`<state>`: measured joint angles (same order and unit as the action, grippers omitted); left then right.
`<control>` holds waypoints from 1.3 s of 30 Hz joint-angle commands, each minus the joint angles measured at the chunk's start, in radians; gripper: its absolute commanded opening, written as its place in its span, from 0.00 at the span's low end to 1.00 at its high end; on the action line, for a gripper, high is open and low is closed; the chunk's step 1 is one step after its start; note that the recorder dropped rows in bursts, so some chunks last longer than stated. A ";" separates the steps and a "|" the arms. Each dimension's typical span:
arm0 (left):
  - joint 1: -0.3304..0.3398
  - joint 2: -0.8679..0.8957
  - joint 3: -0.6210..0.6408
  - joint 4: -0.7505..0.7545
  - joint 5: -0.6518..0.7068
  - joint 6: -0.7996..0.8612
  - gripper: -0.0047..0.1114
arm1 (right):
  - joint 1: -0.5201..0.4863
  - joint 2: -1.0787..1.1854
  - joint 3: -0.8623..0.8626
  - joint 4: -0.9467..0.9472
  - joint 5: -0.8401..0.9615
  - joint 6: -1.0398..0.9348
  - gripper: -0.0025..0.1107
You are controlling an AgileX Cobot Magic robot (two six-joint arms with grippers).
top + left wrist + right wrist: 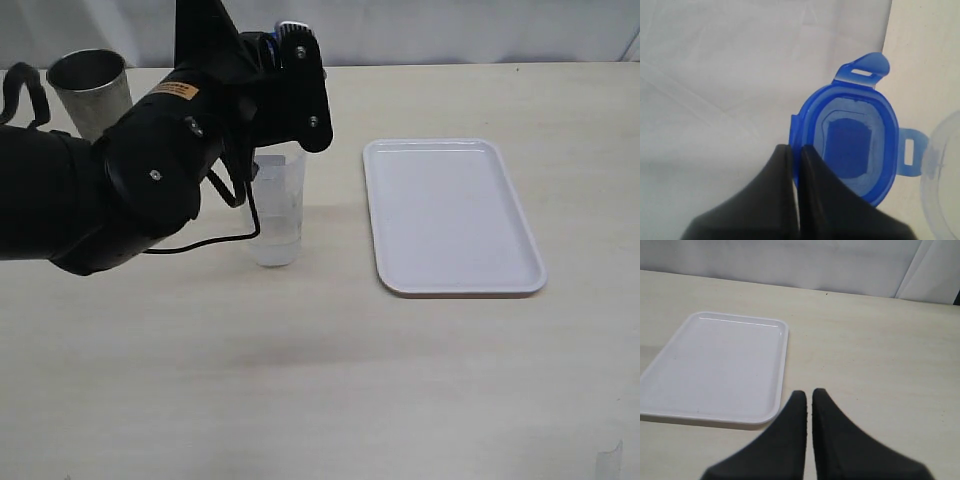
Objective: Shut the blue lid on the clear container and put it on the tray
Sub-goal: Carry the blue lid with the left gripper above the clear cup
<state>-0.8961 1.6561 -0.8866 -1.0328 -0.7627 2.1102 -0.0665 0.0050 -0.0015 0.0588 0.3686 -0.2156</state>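
Bordering edges: the tray (455, 215) lies flat with its low raised rim free on every side. The back edge of the surface (320, 390) meets a white backdrop (450, 30).
Open room: bare surface spreads wide in front of the tray and the clear container (278, 215), and a strip of it separates the two.
Crowded side: the bulky black left arm (130, 190) fills the left of the exterior view, reaching over the container. A grey metal cup (90, 85) stands behind the arm near the back edge.
Surface: pale, wood-toned, matte and flat.
Room: the backdrop looks like cloth, with soft folds.
Clear container: it stands upright on the surface with its mouth uncovered, left of the tray and apart from it.
Blue lid: the blue lid (850, 145) is raised in the air above the container and not seated on it. Its top side faces the left wrist camera, and two snap flaps jut outward.
Left hand: the left hand (796, 148) is clenched on the lid, its fingers almost meeting with the lid's rim pinched between them. The rest of the lid hangs out beyond the fingertips. In the wrist view the container's rim shows close beside one flap.
Right hand: the right hand (809, 394) is clenched and grasps nothing. It sits above bare surface with the tray close by.
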 commanded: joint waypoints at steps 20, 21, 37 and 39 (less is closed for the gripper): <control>-0.070 -0.001 0.094 0.011 -0.237 0.033 0.04 | -0.006 -0.005 0.001 0.008 -0.003 -0.001 0.06; -0.070 -0.001 0.094 0.011 -0.239 0.031 0.04 | -0.006 -0.005 0.001 0.008 -0.003 -0.001 0.06; -0.129 -0.001 0.094 0.046 -0.216 -0.025 0.04 | -0.006 -0.005 0.001 0.008 -0.003 -0.001 0.06; -0.129 -0.001 0.094 0.046 -0.210 -0.025 0.04 | -0.006 -0.005 0.001 0.008 -0.003 -0.001 0.06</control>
<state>-1.0189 1.6561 -0.7936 -0.9794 -0.9872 2.0988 -0.0665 0.0050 -0.0015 0.0588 0.3686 -0.2156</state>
